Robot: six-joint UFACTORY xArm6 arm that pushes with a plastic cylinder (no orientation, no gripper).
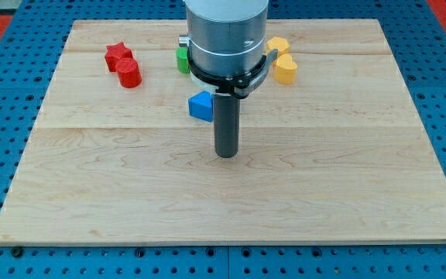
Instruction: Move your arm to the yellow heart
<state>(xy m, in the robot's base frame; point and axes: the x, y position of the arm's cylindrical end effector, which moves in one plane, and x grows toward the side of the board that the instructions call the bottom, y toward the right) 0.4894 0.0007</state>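
Observation:
The yellow heart (286, 69) lies near the view's top, right of centre, on the wooden board (347, 178). Another yellow block (277, 46) sits just above it, partly hidden by the arm's body. My tip (226, 154) rests on the board near the centre, below and to the left of the yellow heart, well apart from it. A blue block (201, 105) lies just up and left of the rod.
A red star (117, 53) and a red cylinder (129, 73) lie touching at the upper left. A green block (183, 59) peeks out from behind the arm's grey body (227, 35). Blue pegboard surrounds the board.

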